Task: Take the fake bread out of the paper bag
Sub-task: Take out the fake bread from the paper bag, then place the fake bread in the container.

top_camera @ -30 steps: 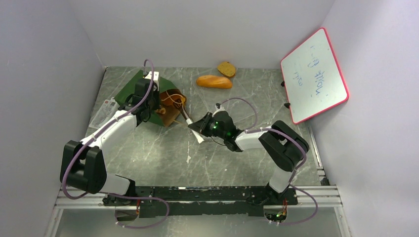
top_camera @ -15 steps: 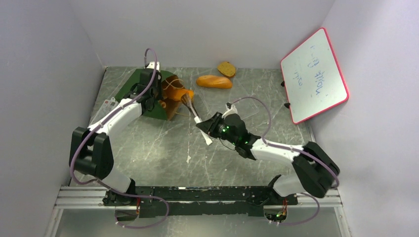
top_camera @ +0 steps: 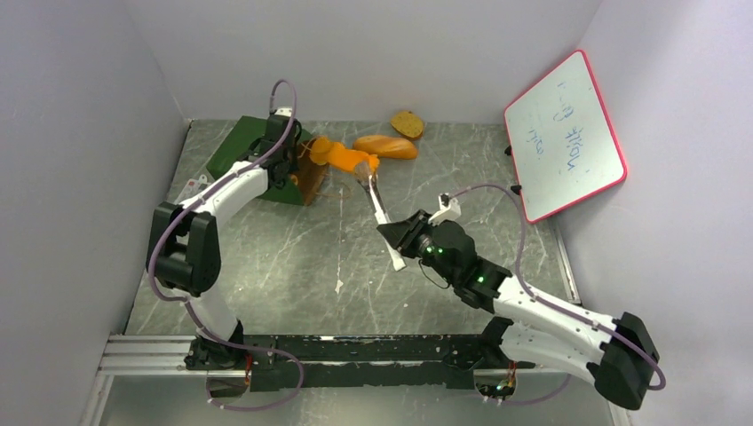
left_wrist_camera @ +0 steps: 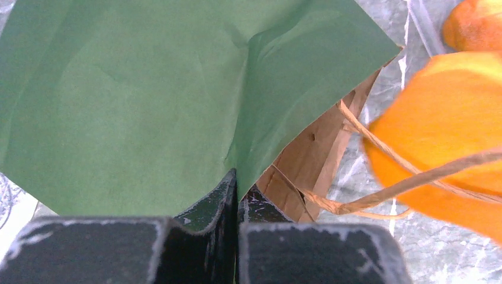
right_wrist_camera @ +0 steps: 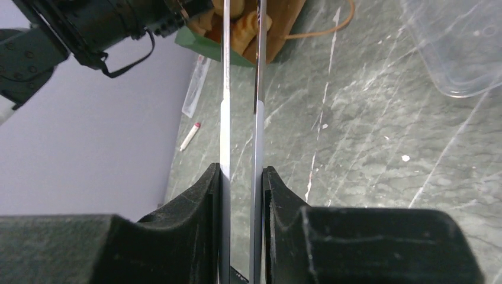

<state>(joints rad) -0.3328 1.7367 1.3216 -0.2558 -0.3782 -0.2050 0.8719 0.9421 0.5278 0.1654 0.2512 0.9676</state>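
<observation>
Fake bread: long orange piece (top_camera: 342, 155) is poking just outside the paper bag (top_camera: 240, 151) mouth, at the tips of the tweezers (top_camera: 380, 209) my right claw (top_camera: 397, 235) is clamping. My left claw (left_wrist_camera: 237, 183) is pinching the bag's green wall; loaf (top_camera: 384, 146) and speckled slice (top_camera: 408, 123) are lying on the worktop (top_camera: 266, 266) beyond it.

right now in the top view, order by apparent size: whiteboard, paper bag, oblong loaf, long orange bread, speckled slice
1. whiteboard
2. paper bag
3. oblong loaf and long orange bread, about alike
4. speckled slice
</observation>
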